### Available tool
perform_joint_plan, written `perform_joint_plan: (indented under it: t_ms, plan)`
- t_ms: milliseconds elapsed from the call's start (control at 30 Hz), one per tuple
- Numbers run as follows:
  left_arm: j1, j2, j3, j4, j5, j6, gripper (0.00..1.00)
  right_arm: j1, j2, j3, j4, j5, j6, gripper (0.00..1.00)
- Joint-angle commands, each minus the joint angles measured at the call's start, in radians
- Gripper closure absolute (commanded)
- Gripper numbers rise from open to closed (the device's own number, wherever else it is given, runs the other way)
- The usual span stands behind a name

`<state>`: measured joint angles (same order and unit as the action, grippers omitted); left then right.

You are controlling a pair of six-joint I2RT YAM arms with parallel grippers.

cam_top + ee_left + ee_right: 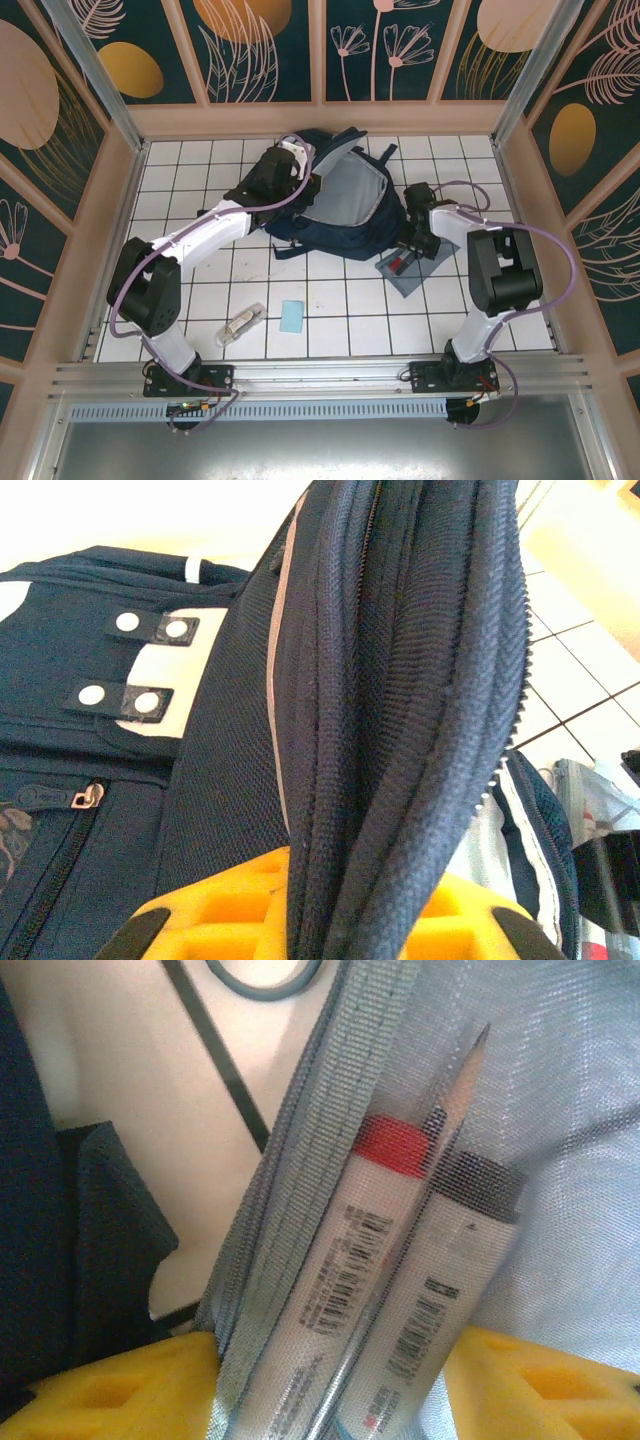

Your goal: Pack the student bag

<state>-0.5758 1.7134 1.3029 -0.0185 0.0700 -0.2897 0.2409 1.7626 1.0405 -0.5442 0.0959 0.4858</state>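
Two yellow fingers (200, 915) of the left gripper (330, 915) meet us at the bottom of the left wrist view. They are clamped on a thick fold of navy fabric and zipper teeth. That fold is the open rim of the student bag (400, 680), a large dark navy fabric backpack. Left of the fold we see the bag's light grey patch (205, 675), crossed by two dark tabs with white snaps. A zipped pocket sits below it at the lower left of the frame.

At the bottom of the right wrist view, the right gripper (330, 1385) has its yellow fingers (110, 1390) standing apart on either side of a grey see-through mesh pouch (570, 1160). We cannot tell whether they press on it or merely flank it. Through the mesh we make out a white marker with a red cap (388, 1145) and a white marker with a dark grey cap (480, 1188) just beside it. A sharpened pencil (467, 1075) points toward the top of the frame.

From the top camera, the student bag (345, 190) lies in the upper middle of the white tiled table (330, 330), its main compartment gaping on pale grey lining. The left gripper (295, 160) is at the bag's upper left rim. The right gripper (415, 240) is at the bag's right edge, just above the mesh pouch (405, 272) on the tiles. Well apart, at the lower left, lie a light blue square piece (292, 316) and a small clear packet (240, 325).
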Motion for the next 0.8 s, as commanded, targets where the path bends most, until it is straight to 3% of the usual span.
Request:
perform_joint_plan:
  t_ms: [0,133,200,233,333,500,633,767]
  plan:
    - [0.012,-0.078,-0.009,0.086,0.007,-0.033,1.00,0.031,0.094,0.041,-0.080,0.061,-0.147,0.43]
    - [0.019,-0.102,-0.026,0.072,-0.003,-0.030,1.00,0.084,0.157,0.117,-0.131,0.129,-0.309,0.54]
    - [0.025,-0.113,-0.035,0.066,-0.011,-0.028,1.00,0.102,0.167,0.135,-0.127,0.150,-0.394,0.69]
    - [0.025,-0.119,-0.041,0.065,-0.014,-0.028,1.00,0.109,0.166,0.137,-0.119,0.166,-0.429,0.71]
    - [0.027,-0.133,-0.052,0.065,-0.022,-0.029,1.00,0.100,0.159,0.170,-0.138,0.159,-0.439,0.62]
    - [0.030,-0.137,-0.052,0.065,-0.024,-0.026,1.00,0.082,0.116,0.210,-0.168,0.066,-0.327,0.52]
    - [0.031,-0.138,-0.048,0.063,-0.018,-0.024,1.00,0.047,0.088,0.135,-0.107,-0.051,-0.242,0.50]
    - [0.034,-0.149,-0.055,0.064,-0.028,-0.020,1.00,0.038,0.094,0.035,-0.020,-0.071,-0.186,0.51]
